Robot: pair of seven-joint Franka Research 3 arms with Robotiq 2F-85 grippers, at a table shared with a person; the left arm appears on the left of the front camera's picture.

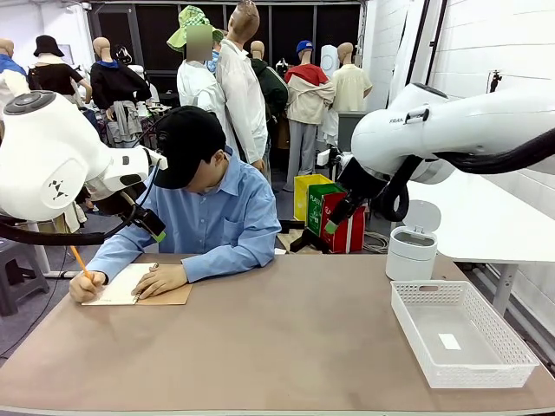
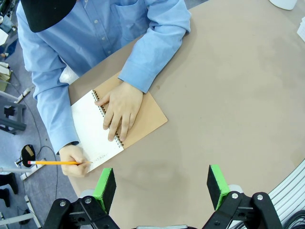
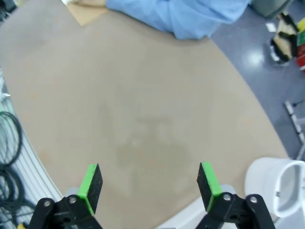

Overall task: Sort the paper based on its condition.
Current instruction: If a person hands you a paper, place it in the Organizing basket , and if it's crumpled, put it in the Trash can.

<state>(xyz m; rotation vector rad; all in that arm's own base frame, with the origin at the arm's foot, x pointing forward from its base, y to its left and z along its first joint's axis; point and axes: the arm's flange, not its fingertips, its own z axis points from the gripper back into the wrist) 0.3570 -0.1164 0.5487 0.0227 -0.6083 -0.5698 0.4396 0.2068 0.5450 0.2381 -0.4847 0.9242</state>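
1. Person at the far side of the brown tabletop (image 1: 286, 338) writes with an orange pencil (image 2: 55, 162) on the open white page (image 2: 93, 129) of a spiral-bound notebook with brown kraft cover (image 2: 143, 119); their other hand (image 2: 119, 109) lies flat over the binding. No loose sheet is free yet; the page to be sorted is bound and under both hands, left of centre in the front view.
2. Left end effector (image 2: 162, 183): green pads set wide apart, nothing between them. It hangs above bare tabletop; the page sits up and to the left in its wrist view, apart from the pads.
3. Right end effector (image 3: 150, 183): jaws wide, nothing held, over bare tabletop, well apart from the page.
4. White plastic mesh basket (image 1: 512, 364) lower right of the front view, with a tiny white scrap (image 1: 449, 341) inside; white lidded bin (image 1: 411, 247) behind it.
5. Handling judgement: a single sheet is light, limp, easily creased, and lies flush on the tabletop. Best taken by a free edge or corner, or from the person's hand.
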